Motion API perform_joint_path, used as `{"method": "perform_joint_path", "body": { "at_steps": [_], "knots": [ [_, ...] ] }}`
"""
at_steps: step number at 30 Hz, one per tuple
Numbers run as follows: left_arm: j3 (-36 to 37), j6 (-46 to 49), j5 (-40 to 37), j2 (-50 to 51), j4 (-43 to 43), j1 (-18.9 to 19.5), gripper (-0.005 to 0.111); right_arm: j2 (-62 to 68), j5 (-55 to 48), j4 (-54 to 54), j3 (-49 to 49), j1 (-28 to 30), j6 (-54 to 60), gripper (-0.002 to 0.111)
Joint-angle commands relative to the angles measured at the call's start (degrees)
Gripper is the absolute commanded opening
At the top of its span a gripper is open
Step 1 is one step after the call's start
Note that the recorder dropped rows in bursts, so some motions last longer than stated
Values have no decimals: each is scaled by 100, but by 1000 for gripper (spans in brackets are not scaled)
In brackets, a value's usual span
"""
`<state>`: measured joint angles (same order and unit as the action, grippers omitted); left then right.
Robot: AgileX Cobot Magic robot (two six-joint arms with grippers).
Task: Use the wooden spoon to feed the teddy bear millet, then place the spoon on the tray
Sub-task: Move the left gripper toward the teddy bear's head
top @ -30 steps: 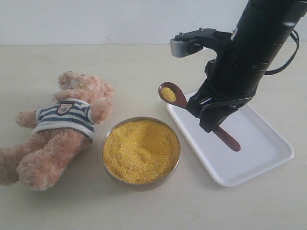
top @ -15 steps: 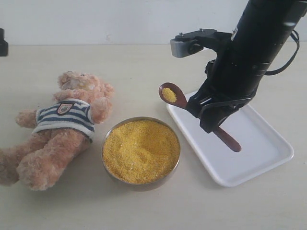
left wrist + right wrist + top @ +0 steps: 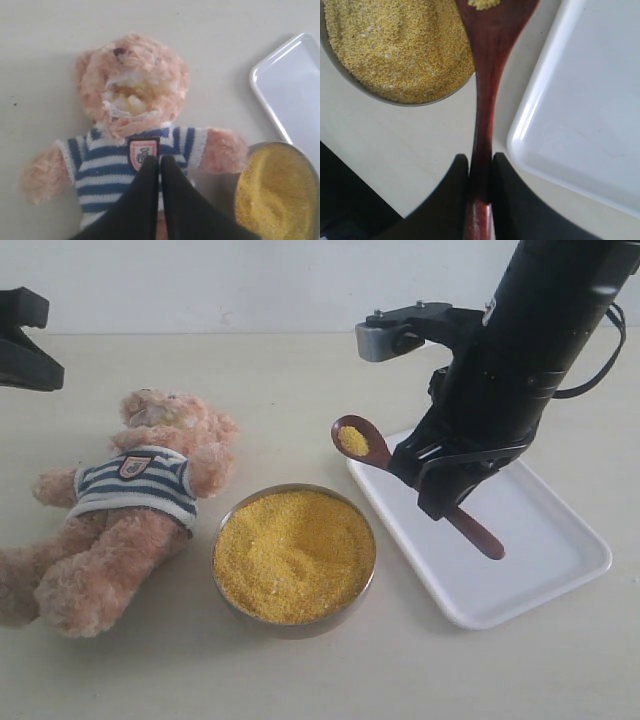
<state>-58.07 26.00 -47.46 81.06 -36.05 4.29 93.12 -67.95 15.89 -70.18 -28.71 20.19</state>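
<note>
Pale beige tabletop carries everything, with the round metal bowl of yellow millet as the anchor. The teddy bear lies on its back just beside the bowl on one side, and the white tray lies close on the other. What has changed over the last second is the left arm: absent before, it has now come into the exterior view, well beyond the bowl on the bear's side. Its wrist camera shows the left gripper with its fingers pressed together on nothing, hanging high in the air off to the side of the bear, not touching it. The right gripper has hardly moved. Its fingers are pinched on the slim handle of the wooden spoon, which is raised past the bowl's far rim on the tray side. A small heap of grains sits in the spoon's cup, and its handle end hangs over the tray. The scoop looks done and the feeding not yet begun. The left arm's arrival probably means the bear is to be steadied before the spoon crosses over the bowl toward its mouth.
</note>
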Motion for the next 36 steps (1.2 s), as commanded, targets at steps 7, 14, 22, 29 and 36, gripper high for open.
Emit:
{"method": "perform_joint_path", "body": {
  "at_steps": [7,14,22,29,36],
  "knots": [
    [-213,1049,-600,151,-1310,312,4,-64,-87,23,-23,21,33,0],
    [-383,782,-728,756,-891,685,4,-64,-190,23,-23,21,23,0],
    [-383,857,-932,1133,-650,511,5,-64,-58,23,-23,21,23,0],
    [-383,583,-652,1189,-170,118,48,-64,-45,35,-23,21,23,0],
    [-349,-275,-672,1332,973,-122,52,-64,-20,71,-23,21,33,0]
  ]
}}
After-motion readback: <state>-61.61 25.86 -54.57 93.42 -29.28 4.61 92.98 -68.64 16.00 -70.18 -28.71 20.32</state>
